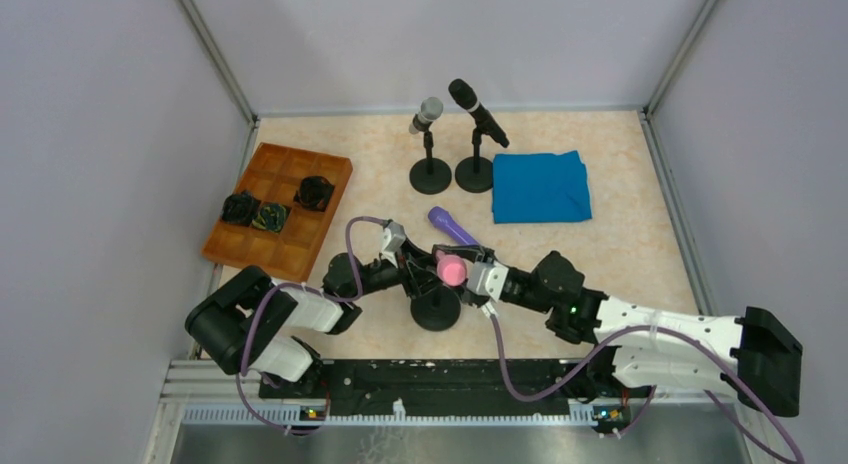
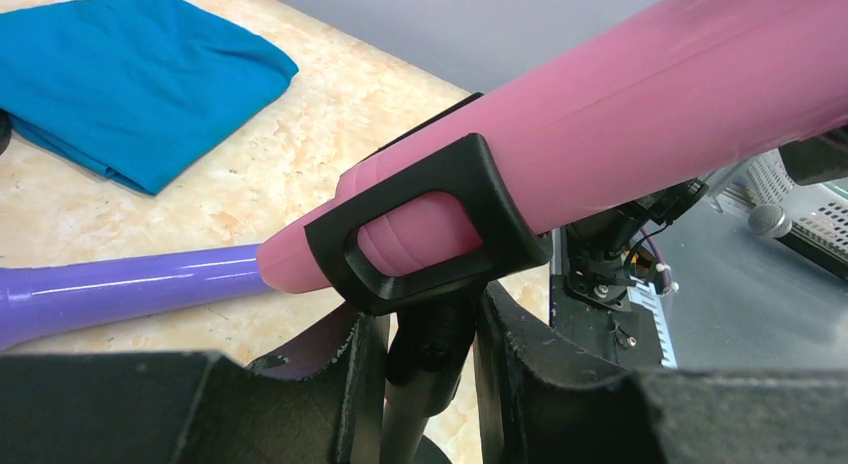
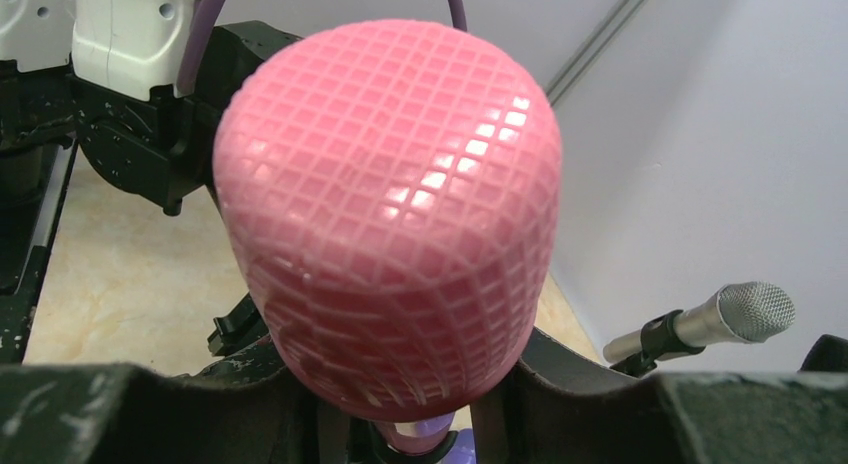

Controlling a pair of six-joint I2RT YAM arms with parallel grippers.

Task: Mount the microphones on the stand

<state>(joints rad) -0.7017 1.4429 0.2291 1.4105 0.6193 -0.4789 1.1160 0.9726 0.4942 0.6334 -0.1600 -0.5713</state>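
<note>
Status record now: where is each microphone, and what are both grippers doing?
pink microphone: in the near stand's clip
purple microphone: lying on the table
silver-grey microphone, black microphone: mounted, at the back
left gripper: shut on near stand's stem
right gripper: shut on pink microphone
</note>
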